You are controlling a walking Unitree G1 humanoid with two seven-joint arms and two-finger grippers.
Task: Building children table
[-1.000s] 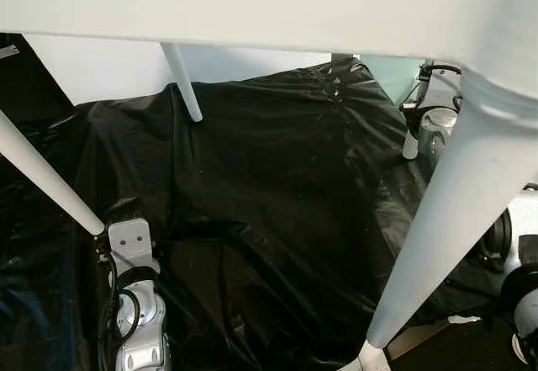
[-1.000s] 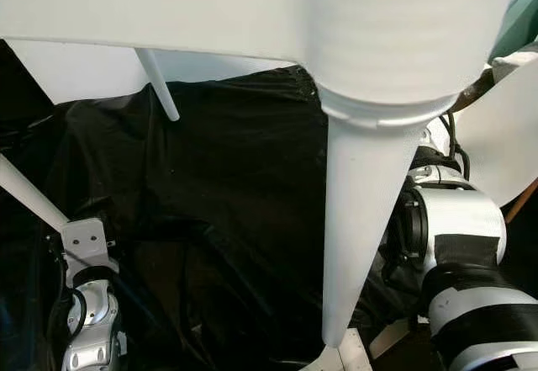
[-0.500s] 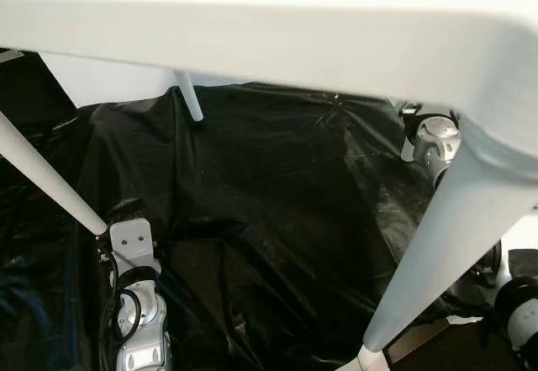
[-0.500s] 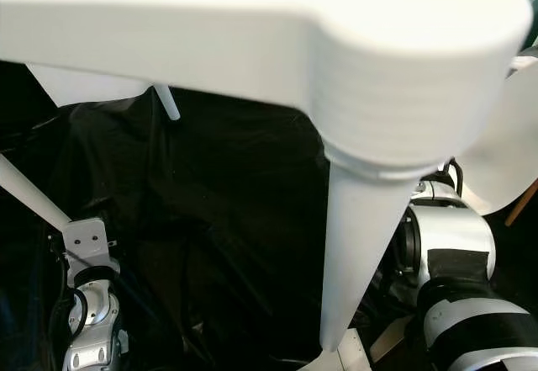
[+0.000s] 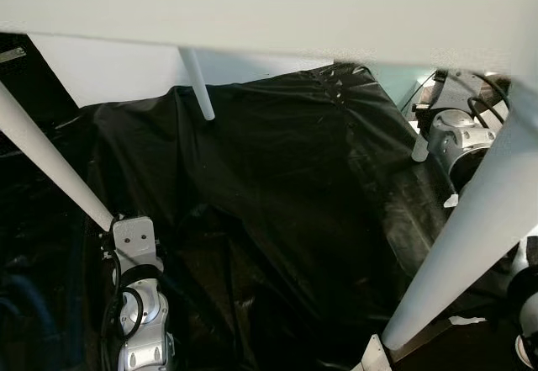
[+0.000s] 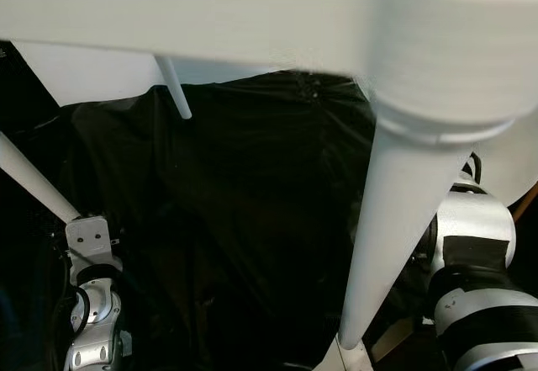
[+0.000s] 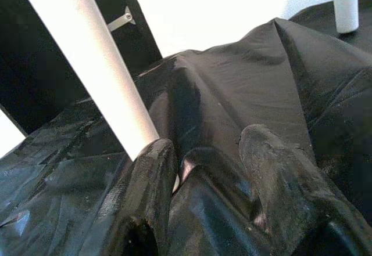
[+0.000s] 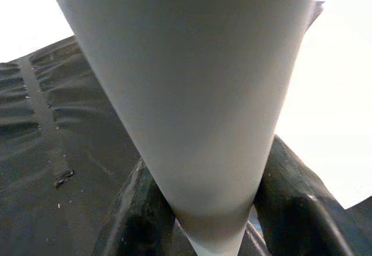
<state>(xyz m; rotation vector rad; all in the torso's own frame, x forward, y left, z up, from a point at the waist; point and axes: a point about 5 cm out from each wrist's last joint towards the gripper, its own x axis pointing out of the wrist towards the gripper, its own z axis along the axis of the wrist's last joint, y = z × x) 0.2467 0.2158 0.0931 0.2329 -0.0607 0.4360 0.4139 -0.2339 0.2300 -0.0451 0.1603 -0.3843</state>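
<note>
Right now I have the white children's table [image 5: 277,18] lifted right in front of the head camera, its top spanning the upper edge of the view and its four tapered legs pointing down toward the black plastic sheet [image 5: 286,186] below.

My right gripper [image 8: 212,215] is clamped on the far right leg [image 6: 395,245]: the wrist view shows one black finger [image 8: 142,209] on each side of the narrow lower end, pressed against it. That leg's long axis runs steeply down, slanting outward from the corner, and its tip sits just beyond the fingers.

My left gripper [image 7: 203,192] is at the foot of the near left leg [image 5: 50,165]. The leg comes down on a slant and its tip touches the inner side of one finger [image 7: 145,192]; the other finger stands apart from it with dark sheet showing between, so I read the jaws as parted around the tip, not squeezing it.

Both far legs, the far left leg [image 5: 197,85] and the far right leg [image 5: 420,148], hang close over the crumpled sheet, the far left one well away from either gripper.

My judgement: setting the table down turns on keeping all four tips level, and the humped folds of the sheet under the far legs could catch a tip or leave it rocking.
</note>
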